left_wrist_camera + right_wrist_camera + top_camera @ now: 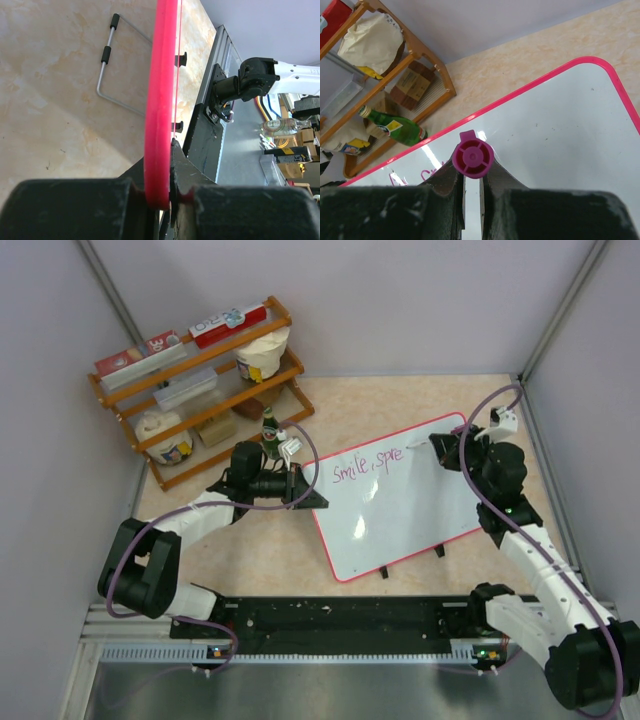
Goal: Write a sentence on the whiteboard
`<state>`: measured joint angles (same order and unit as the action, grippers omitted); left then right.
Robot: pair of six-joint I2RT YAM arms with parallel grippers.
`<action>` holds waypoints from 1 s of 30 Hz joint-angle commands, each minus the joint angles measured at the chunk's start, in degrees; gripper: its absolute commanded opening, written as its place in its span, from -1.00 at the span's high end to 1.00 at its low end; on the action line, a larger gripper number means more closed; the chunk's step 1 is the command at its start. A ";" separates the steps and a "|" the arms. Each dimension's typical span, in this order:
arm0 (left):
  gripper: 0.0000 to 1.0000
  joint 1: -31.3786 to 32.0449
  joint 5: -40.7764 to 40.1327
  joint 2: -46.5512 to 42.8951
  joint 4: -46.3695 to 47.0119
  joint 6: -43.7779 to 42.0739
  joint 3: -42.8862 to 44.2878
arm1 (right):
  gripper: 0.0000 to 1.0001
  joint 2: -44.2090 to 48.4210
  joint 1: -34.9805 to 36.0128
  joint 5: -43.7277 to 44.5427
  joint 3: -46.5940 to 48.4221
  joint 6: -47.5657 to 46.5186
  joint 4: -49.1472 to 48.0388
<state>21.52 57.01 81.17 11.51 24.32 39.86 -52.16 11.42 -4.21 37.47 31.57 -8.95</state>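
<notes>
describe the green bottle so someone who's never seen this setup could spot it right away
Find the wooden rack in the far left corner of the table. Just in front of its right end, between it and the whiteboard, is the green bottle. It is the only dark green, narrow-necked thing there; its neighbours are boxes, tubs and pale wrapped bundles.

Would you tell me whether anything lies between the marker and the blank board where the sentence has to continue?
Nothing visible does. The whiteboard beyond the writing is bare; only the right gripper with its marker is over it. The left gripper clamps the opposite edge.
</notes>
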 commanded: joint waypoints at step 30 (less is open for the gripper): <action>1.00 2.56 -8.59 2.68 -7.29 -14.91 -3.56 | 1.00 2.59 -0.35 -0.28 -4.34 -2.48 2.27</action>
<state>21.52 56.93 81.17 11.44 24.34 39.86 -49.54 11.44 -6.83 34.13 30.98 -9.15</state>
